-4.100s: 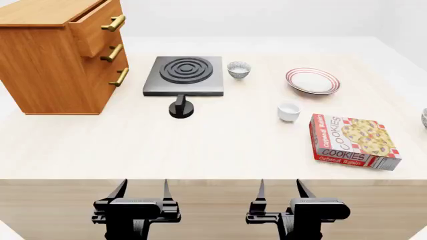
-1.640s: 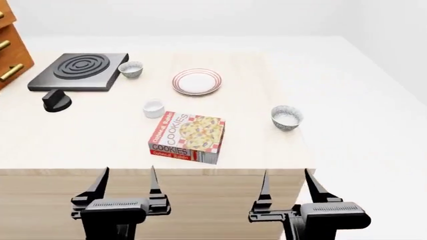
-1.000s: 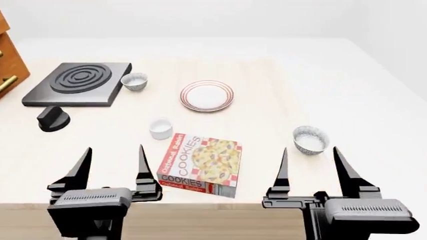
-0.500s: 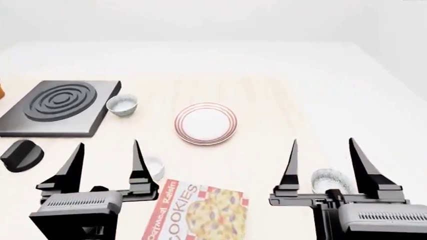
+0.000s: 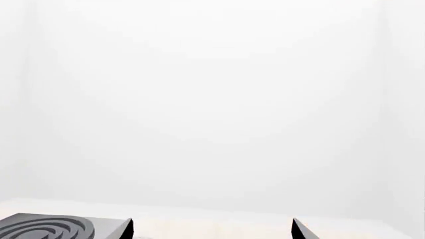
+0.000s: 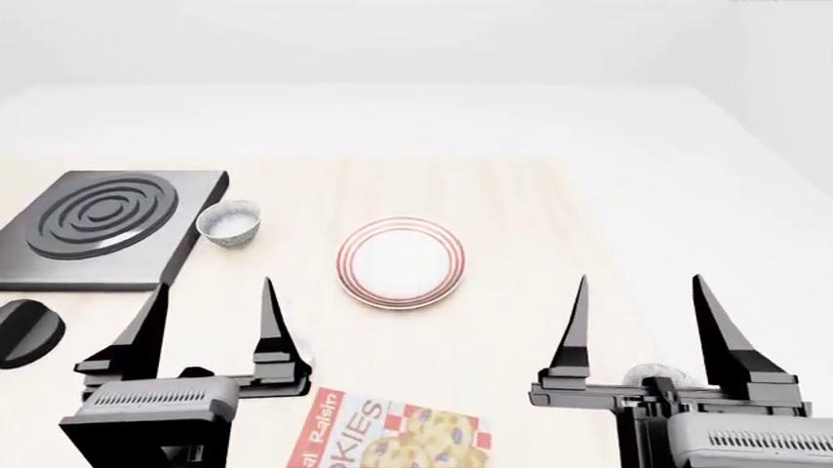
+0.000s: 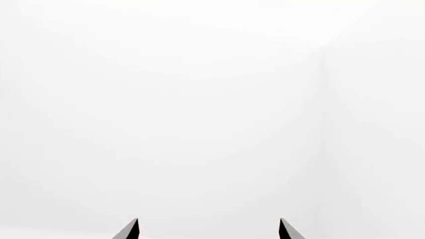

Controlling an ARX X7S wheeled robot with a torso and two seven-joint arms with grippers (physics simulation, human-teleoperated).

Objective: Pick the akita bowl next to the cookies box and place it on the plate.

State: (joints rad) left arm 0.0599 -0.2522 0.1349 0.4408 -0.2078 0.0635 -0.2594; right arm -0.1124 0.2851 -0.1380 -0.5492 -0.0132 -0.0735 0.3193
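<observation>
The akita bowl [image 6: 656,374] by the cookies box shows only as a speckled rim behind my right gripper's body, low in the head view. The cookies box [image 6: 390,437] is cut off by the bottom edge. The red-striped plate [image 6: 400,262] lies in the middle of the table, beyond both grippers. My left gripper [image 6: 215,289] and right gripper [image 6: 641,283] are both open and hold nothing, fingers pointing forward. The left wrist view shows its open gripper [image 5: 212,229] against the white wall. The right wrist view shows its open gripper [image 7: 208,229] the same way.
A black stove burner [image 6: 92,219] sits at the left, with its corner [image 5: 59,230] also in the left wrist view. A second speckled bowl [image 6: 229,222] stands beside it. A black knob [image 6: 26,331] lies at the left edge. The table's right edge runs behind the right gripper.
The head view has moved forward over the table, so everything slid down the frame. The cookies box is now half cut off and the bowl beside it has gone behind the right gripper.
</observation>
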